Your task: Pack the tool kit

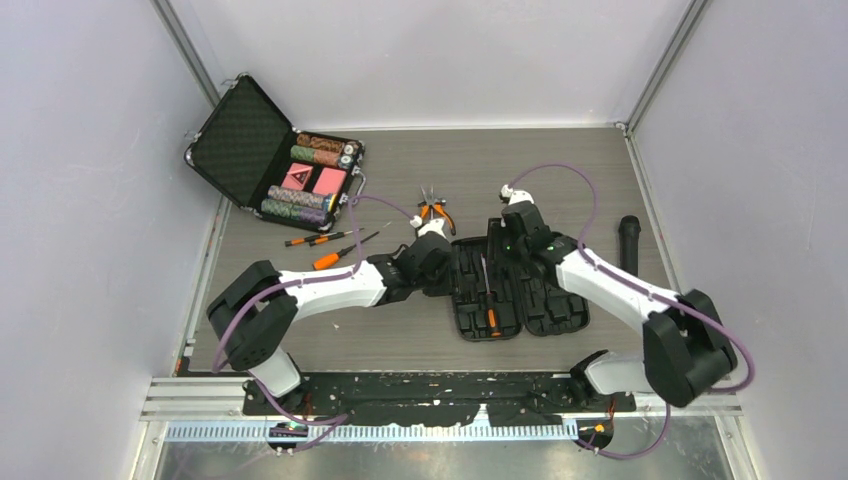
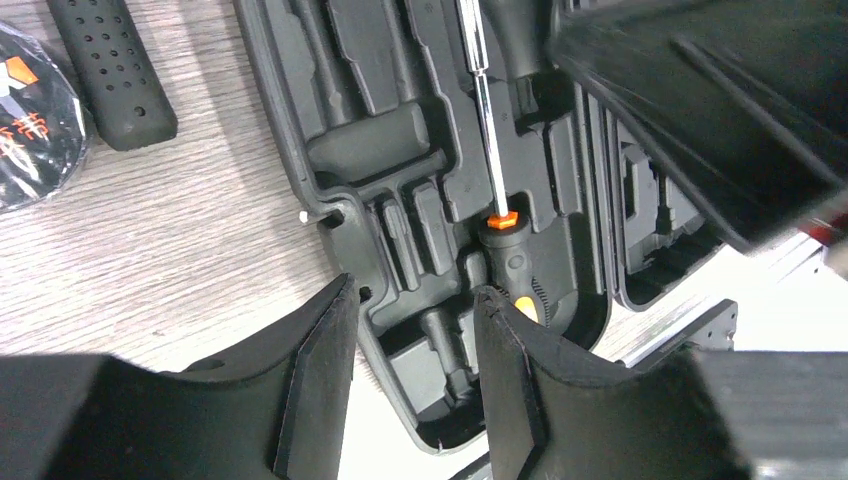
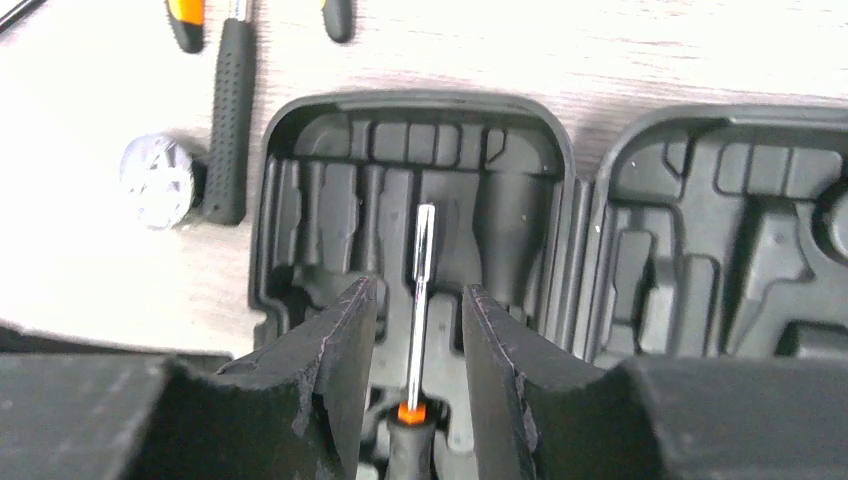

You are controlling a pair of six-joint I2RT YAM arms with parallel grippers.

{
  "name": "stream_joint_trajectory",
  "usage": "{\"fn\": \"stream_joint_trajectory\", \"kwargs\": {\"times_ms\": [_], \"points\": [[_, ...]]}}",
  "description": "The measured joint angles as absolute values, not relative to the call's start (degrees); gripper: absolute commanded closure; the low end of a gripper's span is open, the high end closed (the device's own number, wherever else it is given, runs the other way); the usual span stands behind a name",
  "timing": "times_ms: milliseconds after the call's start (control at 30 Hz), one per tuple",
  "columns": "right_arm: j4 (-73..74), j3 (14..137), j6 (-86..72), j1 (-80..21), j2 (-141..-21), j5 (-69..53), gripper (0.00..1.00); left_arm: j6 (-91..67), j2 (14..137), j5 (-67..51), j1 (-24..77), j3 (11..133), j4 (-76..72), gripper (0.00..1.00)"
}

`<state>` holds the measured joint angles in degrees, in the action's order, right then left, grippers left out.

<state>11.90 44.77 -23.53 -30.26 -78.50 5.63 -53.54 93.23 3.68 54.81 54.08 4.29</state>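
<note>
While slotted in case (image 1: 545,312), screwdriver (image 1: 487,295) tip points far.

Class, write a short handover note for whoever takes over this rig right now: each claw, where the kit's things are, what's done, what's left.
Left claw: open, empty, at the left rim of the tool kit case.
Right claw: open, straddling the shaft of the seated screwdriver.
Done: case lies open; one screwdriver in its slot.
Left: pliers, far screwdriver and near screwdriver lie loose on the table; pack them, close the lid.
</note>
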Motion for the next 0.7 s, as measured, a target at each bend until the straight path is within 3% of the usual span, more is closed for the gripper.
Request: {"fn": "stream_joint_trajectory", "kwargs": {"times_ms": [133,333,533,700], "points": [[17.2,44.7,-22.6,-30.4,-71.7,4.1,0.59,-52.5,93.0,4.6,54.8,54.1,4.8,0.53],[23.4,39.6,-23.7,-31.3,-62.9,3.1,0.74,-50.5,91.7,5.5,54.6,54.1,5.1,0.53],[28.1,39.5,-24.1,-31.4,-65.1,2.7,0.89,-48.5,89.4,5.6,53.1,54.1,5.2,0.52],[29.7,43.4,-23.9,-31.5,-70.5,1.7,0.94,-46.9,86.1,6.3,52.2,53.7,5.1,0.52]]}}
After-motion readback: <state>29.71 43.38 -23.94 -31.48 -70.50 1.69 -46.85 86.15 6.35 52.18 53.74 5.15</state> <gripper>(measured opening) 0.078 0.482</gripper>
